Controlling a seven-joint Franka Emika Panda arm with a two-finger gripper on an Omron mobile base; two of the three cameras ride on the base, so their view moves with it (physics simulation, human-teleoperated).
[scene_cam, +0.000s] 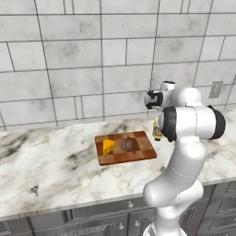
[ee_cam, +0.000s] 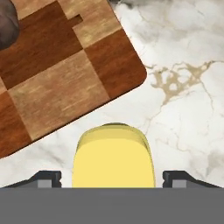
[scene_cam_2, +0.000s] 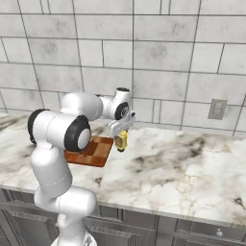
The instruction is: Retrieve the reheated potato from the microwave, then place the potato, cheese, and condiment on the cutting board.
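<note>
Two items on the board, bottle off it.
Cheese [scene_cam: 109, 147] and potato [scene_cam: 128, 145] sit mid-board [scene_cam: 138, 155]; the bottle [ee_cam: 113, 156] stands on the surface [scene_cam: 46, 170] beside the board's right edge, between the end effector's [ee_cam: 113, 178] wide-spread fingers, no visible contact.

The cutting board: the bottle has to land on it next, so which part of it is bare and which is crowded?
The cutting board is crowded at its middle, where the cheese and potato sit side by side. Its right end, bordering the marble counter, is bare squares, nearest the condiment between the gripper fingers. The narrow strip left of the cheese is free too.
</note>
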